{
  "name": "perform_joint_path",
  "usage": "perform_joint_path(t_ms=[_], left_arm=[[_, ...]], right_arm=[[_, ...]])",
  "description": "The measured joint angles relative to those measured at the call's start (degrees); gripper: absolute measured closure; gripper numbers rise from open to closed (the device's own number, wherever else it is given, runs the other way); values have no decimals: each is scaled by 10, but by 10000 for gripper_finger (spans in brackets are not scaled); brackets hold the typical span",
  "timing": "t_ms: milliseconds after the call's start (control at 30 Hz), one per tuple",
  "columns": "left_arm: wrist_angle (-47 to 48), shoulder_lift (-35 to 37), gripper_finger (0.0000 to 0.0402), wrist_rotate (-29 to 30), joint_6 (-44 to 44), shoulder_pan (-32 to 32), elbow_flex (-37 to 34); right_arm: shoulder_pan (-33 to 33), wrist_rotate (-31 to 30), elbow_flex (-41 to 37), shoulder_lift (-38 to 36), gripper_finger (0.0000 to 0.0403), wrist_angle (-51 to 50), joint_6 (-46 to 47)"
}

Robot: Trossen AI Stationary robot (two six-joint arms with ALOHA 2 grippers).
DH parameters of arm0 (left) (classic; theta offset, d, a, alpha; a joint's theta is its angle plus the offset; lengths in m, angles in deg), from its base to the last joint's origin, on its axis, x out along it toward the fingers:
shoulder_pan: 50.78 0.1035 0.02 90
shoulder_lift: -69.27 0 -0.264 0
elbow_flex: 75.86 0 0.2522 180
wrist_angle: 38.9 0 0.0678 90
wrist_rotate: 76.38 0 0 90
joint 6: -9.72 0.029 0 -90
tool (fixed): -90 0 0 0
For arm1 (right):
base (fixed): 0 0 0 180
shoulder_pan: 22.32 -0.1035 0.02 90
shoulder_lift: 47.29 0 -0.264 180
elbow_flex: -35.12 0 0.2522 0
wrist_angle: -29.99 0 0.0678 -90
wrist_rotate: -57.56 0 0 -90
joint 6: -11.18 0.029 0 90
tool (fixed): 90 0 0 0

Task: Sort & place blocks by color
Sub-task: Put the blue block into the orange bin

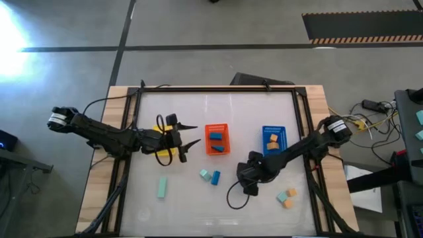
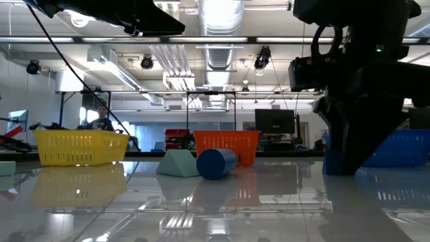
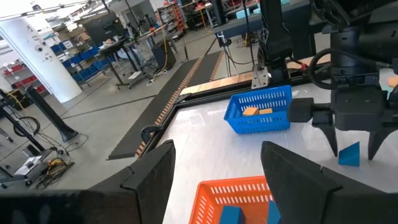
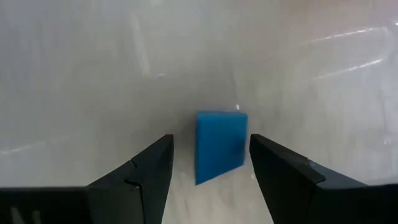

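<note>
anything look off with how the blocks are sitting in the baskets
Yes. The orange basket holds blue blocks, and the blue basket holds orange blocks, so the colours look swapped. The yellow basket shows no blocks that I can see.
</note>
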Motion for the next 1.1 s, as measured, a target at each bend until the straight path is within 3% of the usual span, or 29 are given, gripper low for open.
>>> perform_joint_path(t_ms=[200, 467, 600, 767, 933, 1100], left_arm=[[0, 0, 180, 0, 0, 0, 0], [0, 0, 180, 0, 0, 0, 0], [0, 0, 180, 0, 0, 0, 0], [0, 0, 180, 0, 0, 0, 0], [0, 0, 180, 0, 0, 0, 0], [0, 0, 180, 0, 0, 0, 0]], right_arm=[[4, -11, 0, 0, 224, 0, 0], [5, -16, 1, -4, 344, 0, -2], [6, -17, 2, -17, 381, 0, -12], [26, -12, 12, -54, 391, -8, -45], [66, -45, 34, -96, 391, 1, -117], [113, -72, 36, -111, 391, 86, -219]])
